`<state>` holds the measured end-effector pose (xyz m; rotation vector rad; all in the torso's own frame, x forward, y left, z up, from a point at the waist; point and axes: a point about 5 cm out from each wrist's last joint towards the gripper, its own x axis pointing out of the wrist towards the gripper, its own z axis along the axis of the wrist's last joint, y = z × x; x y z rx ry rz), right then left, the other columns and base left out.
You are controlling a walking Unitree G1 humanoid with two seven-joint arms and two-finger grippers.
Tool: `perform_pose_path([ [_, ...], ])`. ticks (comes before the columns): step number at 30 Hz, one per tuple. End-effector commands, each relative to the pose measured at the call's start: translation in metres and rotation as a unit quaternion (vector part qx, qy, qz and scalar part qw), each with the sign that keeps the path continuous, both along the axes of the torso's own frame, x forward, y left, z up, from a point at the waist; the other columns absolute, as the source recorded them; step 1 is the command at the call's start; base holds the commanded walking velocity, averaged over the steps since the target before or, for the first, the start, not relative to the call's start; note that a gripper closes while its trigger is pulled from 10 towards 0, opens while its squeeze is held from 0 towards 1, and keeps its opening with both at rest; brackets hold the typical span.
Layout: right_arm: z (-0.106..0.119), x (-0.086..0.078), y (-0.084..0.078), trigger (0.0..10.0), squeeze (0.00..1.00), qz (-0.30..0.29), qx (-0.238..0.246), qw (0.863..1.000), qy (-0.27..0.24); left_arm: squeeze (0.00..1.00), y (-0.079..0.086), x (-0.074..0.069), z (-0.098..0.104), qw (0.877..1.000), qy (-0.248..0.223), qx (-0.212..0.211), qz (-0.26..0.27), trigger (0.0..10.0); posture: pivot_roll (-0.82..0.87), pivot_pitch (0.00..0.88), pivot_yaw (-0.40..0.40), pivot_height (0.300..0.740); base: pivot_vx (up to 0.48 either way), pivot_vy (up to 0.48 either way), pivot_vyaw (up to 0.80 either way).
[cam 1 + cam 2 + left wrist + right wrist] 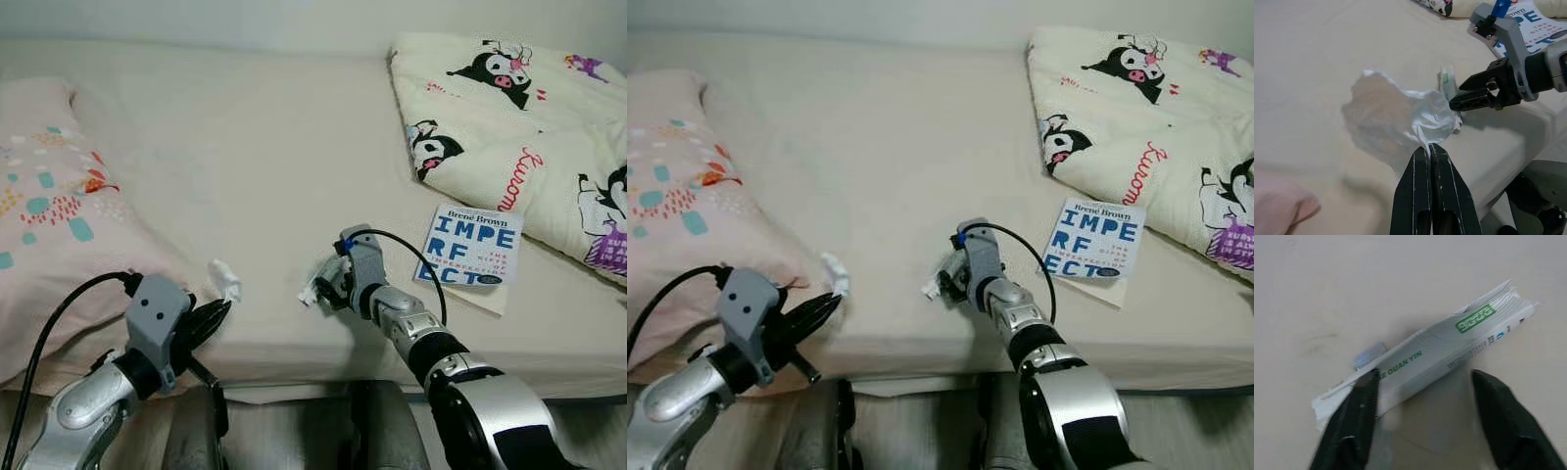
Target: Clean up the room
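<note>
On the bed (274,166): one pillow (49,215), one blanket (529,117), one book (468,245), two wrappers (226,279) (310,292).

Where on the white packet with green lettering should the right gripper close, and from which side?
Across the packet's narrow width near its lower end, coming from above. It lies flat and long on the bed, and the right gripper's open fingers already straddle it there.

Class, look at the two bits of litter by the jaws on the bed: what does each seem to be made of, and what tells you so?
The crumpled scrap pinched by the left gripper looks like thin translucent plastic film: glossy, creased, see-through. The white wrapper between the right gripper's open jaws seems a printed plastic or coated-paper sachet: flat, slightly shiny, green lettering, ribbed sealed end.
</note>
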<state>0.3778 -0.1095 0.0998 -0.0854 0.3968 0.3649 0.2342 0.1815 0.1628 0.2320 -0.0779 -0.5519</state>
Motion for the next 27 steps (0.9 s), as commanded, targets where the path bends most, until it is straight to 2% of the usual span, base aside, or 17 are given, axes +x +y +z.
perform_pose_path([
  [1, -0.011, -0.005, -0.006, 0.0, 0.0, -0.016, 0.0, 0.999, 0.029, 0.0, 0.004, -0.001, -0.008, 1.0, 0.023, 0.014, -0.001, 10.0, 0.16, 0.31, -0.081, 0.584, 0.0, 0.0, 0.0],
  [19, -0.012, -0.005, -0.011, 0.0, 0.0, -0.042, 0.02, 0.999, 0.027, 0.0, 0.009, 0.004, -0.006, 1.0, 0.019, 0.024, 0.004, 10.0, 0.17, 0.301, -0.08, 0.584, 0.0, 0.0, 0.0],
  [22, -0.007, -0.002, -0.013, 0.0, 0.0, -0.063, 0.042, 0.997, 0.015, 0.0, 0.009, 0.006, -0.004, 1.0, 0.015, 0.015, 0.01, 10.0, 0.16, 0.293, -0.082, 0.584, 0.0, 0.0, 0.0],
  [24, 0.007, 0.004, -0.009, 0.0, 0.0, -0.086, 0.083, 0.993, -0.019, 0.0, 0.007, 0.013, -0.004, 0.999, 0.012, -0.026, 0.043, 10.0, 0.13, 0.245, -0.076, 0.584, 0.0, 0.0, 0.0],
  [25, 0.007, 0.004, -0.009, 0.0, 0.0, -0.086, 0.083, 0.993, -0.019, 0.0, 0.007, 0.013, -0.004, 0.999, 0.012, -0.026, 0.043, 10.0, 0.13, 0.245, -0.076, 0.584, 0.0, 0.0, 0.0],
  [27, 0.018, 0.008, -0.002, 0.0, 0.0, -0.088, 0.103, 0.989, -0.054, 0.0, 0.006, 0.02, -0.005, 0.995, 0.015, -0.065, 0.077, 10.0, 0.11, 0.222, -0.073, 0.584, 0.0, 0.0, 0.0],
])
